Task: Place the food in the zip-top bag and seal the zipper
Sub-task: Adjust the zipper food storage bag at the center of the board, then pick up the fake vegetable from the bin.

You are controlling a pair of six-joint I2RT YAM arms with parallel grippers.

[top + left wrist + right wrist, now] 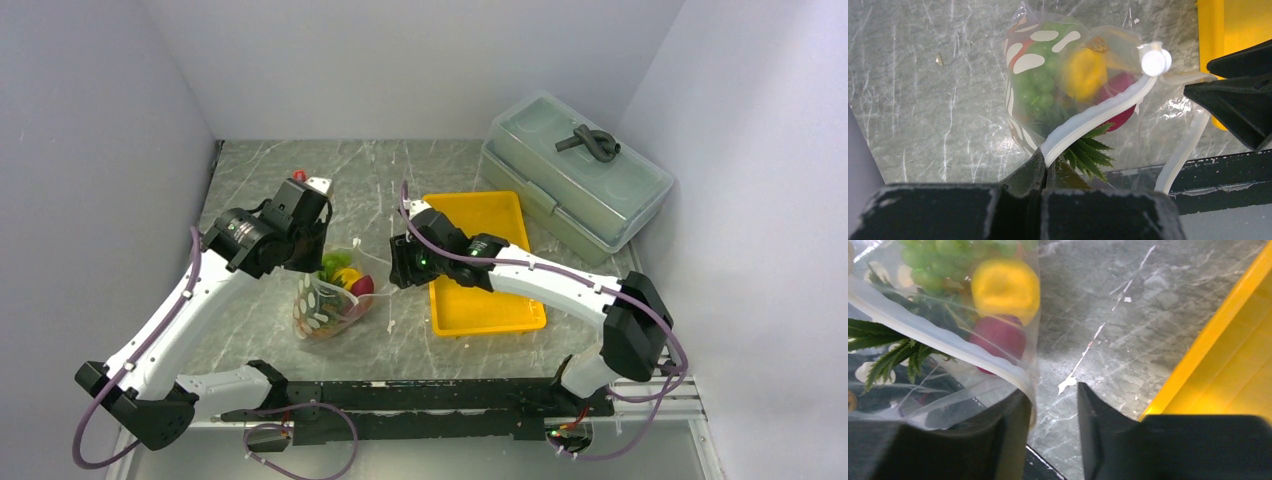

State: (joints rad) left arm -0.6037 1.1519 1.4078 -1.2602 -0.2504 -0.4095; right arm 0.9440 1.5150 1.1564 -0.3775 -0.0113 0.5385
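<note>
The zip-top bag (322, 308) hangs just above the table between both arms, holding the food: green grapes (1034, 88), a yellow lemon (1085, 73), a red piece (1116, 89) and a green leafy crown (1089, 151). My left gripper (1048, 166) is shut on the near end of the whitish zipper (1098, 113), whose white slider (1155, 61) sits at the far end. In the right wrist view my right gripper (1053, 392) stands open beside the bag's corner. The zipper (948, 340) edge rests against its left finger, with bare table between the jaws.
The yellow tray (480, 215) lies just right of the bag, under the right arm. A big grey-green lidded box (575, 175) stands at the back right. A black frame rail (400, 395) runs along the near table edge.
</note>
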